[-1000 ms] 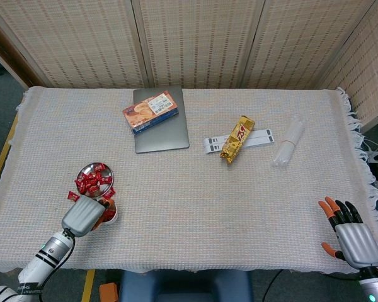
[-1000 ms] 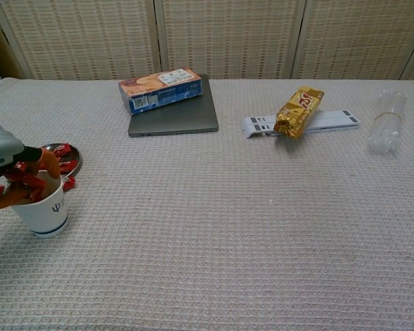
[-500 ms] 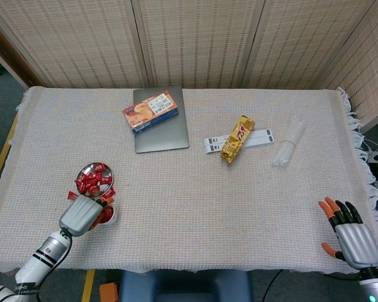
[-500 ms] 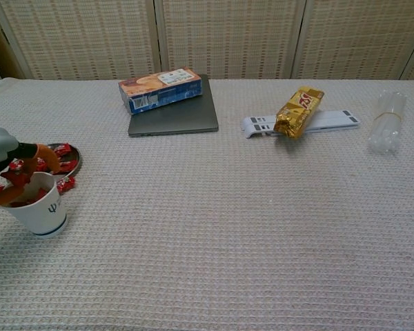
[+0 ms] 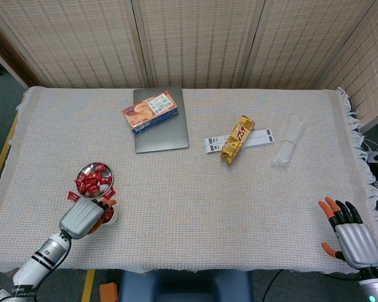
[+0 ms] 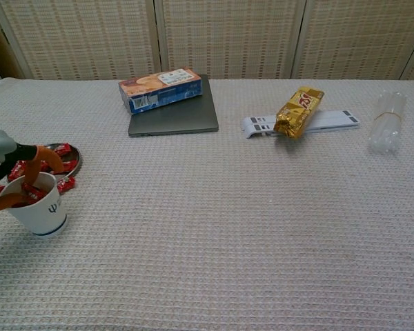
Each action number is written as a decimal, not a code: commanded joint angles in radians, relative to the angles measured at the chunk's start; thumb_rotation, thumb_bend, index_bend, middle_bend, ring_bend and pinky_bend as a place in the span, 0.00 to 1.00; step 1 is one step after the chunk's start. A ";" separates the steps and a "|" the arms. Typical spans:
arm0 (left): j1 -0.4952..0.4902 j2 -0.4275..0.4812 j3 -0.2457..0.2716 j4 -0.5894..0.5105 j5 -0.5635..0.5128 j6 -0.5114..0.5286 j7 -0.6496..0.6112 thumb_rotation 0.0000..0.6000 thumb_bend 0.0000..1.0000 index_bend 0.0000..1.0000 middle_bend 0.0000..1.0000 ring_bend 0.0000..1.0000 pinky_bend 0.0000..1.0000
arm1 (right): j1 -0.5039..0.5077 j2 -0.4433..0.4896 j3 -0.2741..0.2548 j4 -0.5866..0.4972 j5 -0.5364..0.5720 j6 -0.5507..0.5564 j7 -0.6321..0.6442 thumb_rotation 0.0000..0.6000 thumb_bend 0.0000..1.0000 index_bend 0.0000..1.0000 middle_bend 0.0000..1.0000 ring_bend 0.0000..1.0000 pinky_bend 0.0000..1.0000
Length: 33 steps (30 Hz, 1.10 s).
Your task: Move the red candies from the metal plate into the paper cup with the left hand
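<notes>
The metal plate (image 5: 88, 166) (image 6: 78, 160) with several red candies (image 5: 96, 179) (image 6: 61, 149) lies at the table's near left. Just in front of it stands the white paper cup (image 5: 112, 217) (image 6: 40, 210), with red candies inside (image 6: 32, 192). My left hand (image 5: 83, 217) (image 6: 0, 153) hovers over the cup's near-left side, orange fingers (image 6: 45, 159) spread around the rim and nothing held. Loose candies (image 5: 71, 195) (image 6: 65, 183) lie on the cloth beside the plate. My right hand (image 5: 349, 236) rests open at the near right edge, shown only in the head view.
A biscuit box (image 5: 150, 111) (image 6: 160, 88) sits on a grey laptop (image 5: 164, 135) (image 6: 176, 118) at the back. A gold snack bar (image 5: 237, 138) (image 6: 299, 110) lies across a white strip (image 5: 259, 135) (image 6: 331, 118). A clear plastic bundle (image 5: 288, 141) (image 6: 388, 121) lies to the right.
The left hand held red candies over the cup; its fingers have spread, the candies now lie in the cup, and the hand has drawn back slightly to the left.
</notes>
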 commanded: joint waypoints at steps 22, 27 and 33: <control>0.059 0.078 0.030 -0.035 0.091 0.103 -0.129 1.00 0.40 0.20 0.35 0.41 1.00 | -0.001 -0.001 0.001 0.000 -0.001 0.002 -0.001 1.00 0.11 0.00 0.00 0.00 0.00; 0.066 0.072 0.037 -0.016 0.090 0.093 -0.131 1.00 0.38 0.03 0.08 0.09 1.00 | 0.002 -0.001 0.000 -0.001 -0.001 -0.006 -0.005 1.00 0.11 0.00 0.00 0.00 0.00; 0.047 0.055 0.016 0.005 0.050 0.044 -0.139 1.00 0.37 0.00 0.00 0.00 1.00 | 0.002 -0.002 0.000 -0.001 0.002 -0.007 -0.007 1.00 0.11 0.00 0.00 0.00 0.00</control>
